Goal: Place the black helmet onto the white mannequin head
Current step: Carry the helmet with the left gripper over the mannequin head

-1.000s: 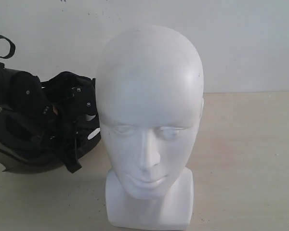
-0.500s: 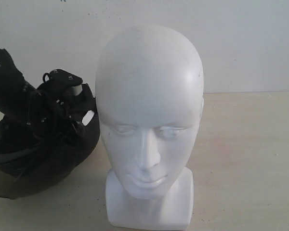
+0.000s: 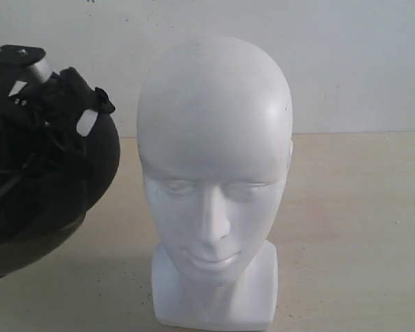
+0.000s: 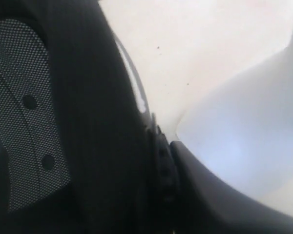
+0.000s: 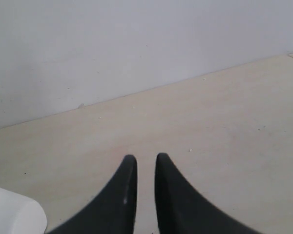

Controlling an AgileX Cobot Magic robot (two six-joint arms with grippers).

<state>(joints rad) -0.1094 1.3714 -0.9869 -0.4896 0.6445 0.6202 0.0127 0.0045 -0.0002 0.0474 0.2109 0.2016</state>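
The helmet (image 3: 48, 200) is held up and tilted at the left of the exterior view, near the mannequin head (image 3: 214, 152) but not touching it. It looks to be clamped at the rim by the left gripper (image 3: 52, 114), probably so the padded opening can be swung over the crown. The right gripper (image 5: 142, 168) is parked over the table (image 3: 353, 207), fingers nearly together, nothing held. Only the head's own height is in the way, tbh.

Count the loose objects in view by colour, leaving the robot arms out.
Black: 1, the black helmet
White: 1, the white mannequin head
Total: 2
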